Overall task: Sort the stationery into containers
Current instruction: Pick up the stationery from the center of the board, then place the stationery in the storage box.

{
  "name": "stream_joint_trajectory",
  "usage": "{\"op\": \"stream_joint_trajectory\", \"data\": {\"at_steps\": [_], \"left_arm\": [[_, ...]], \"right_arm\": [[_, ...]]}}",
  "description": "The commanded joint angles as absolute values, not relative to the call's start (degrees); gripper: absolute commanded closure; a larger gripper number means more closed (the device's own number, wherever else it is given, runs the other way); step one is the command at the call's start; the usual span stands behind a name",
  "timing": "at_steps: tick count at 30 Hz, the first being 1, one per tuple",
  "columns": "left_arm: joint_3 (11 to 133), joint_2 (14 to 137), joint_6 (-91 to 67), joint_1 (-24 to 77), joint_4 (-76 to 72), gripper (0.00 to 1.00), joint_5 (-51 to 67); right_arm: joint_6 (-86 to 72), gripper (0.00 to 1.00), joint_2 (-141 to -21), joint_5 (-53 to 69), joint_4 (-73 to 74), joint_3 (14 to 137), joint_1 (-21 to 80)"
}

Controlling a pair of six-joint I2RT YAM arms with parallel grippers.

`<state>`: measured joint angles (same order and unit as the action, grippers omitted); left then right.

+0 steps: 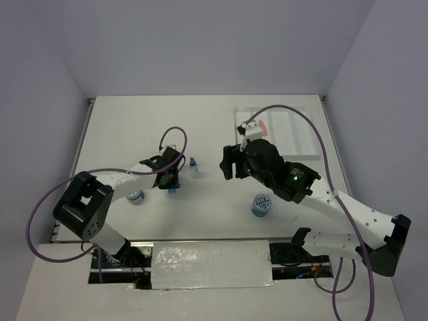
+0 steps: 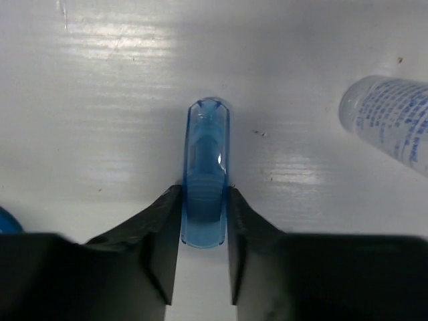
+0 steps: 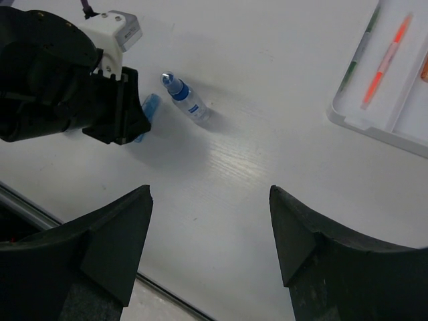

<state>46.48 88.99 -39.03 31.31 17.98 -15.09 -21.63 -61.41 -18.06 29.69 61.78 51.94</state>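
My left gripper (image 2: pixel 204 192) is shut on a short blue capsule piece (image 2: pixel 206 154) that lies on the white table, one finger against each side. In the top view the left gripper (image 1: pixel 171 183) is left of centre with the capsule (image 1: pixel 172 191) at its tip. A small blue-capped bottle (image 1: pixel 194 167) stands just right of it and also shows in the left wrist view (image 2: pixel 391 124). My right gripper (image 1: pixel 231 162) is open and empty above the table's middle; in its wrist view (image 3: pixel 210 200) nothing is between the fingers. The white divided tray (image 1: pixel 294 137) is far right and holds a pink piece (image 1: pixel 262 127) and an orange pen (image 3: pixel 384 60).
One blue roll (image 1: pixel 261 204) stands right of centre in front of the right arm. Another blue roll (image 1: pixel 136 196) sits partly under the left arm. A dark green pen (image 3: pixel 358 53) lies in the tray's outer compartment. The table's near edge (image 3: pixel 40 210) is well away from the right gripper.
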Motion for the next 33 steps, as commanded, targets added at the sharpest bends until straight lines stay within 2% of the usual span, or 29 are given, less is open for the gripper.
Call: {"op": "stream_joint_trajectory", "data": {"at_steps": [1, 5, 6, 11, 15, 19, 29, 33], "left_arm": [[43.8, 92.2, -40.6, 31.0, 17.7, 0.66, -13.1], [42.2, 88.6, -42.8, 31.1, 20.2, 0.90, -14.5], [42.0, 85.3, -43.4, 31.1, 21.5, 0.99, -14.9], [41.6, 68.0, -45.6, 38.4, 25.4, 1.00, -19.3], [35.9, 47.3, -42.5, 46.5, 12.5, 1.00, -16.6], [29.7, 36.5, -40.3, 48.9, 2.8, 1.00, -13.4], [30.3, 34.8, -36.9, 48.9, 0.5, 1.00, -8.2], [29.9, 34.3, -36.7, 49.0, -1.2, 1.00, -6.1]], "right_arm": [[-21.7, 0.22, -59.1, -17.1, 28.6, 62.0, 52.7], [-21.4, 0.21, -57.8, -14.1, 26.3, 60.8, 52.6], [-21.4, 0.21, -57.7, -12.7, 25.2, 59.9, 52.7], [-26.6, 0.20, -57.7, -9.3, 15.0, 55.6, 52.7], [-41.8, 0.21, -55.8, -14.4, 3.3, 46.7, 54.0], [-48.5, 0.22, -57.0, -19.9, -5.8, 44.6, 59.7], [-47.4, 0.27, -67.9, -24.5, -6.8, 51.8, 66.6], [-48.1, 0.34, -70.7, -25.0, -6.2, 52.8, 66.8]]}}
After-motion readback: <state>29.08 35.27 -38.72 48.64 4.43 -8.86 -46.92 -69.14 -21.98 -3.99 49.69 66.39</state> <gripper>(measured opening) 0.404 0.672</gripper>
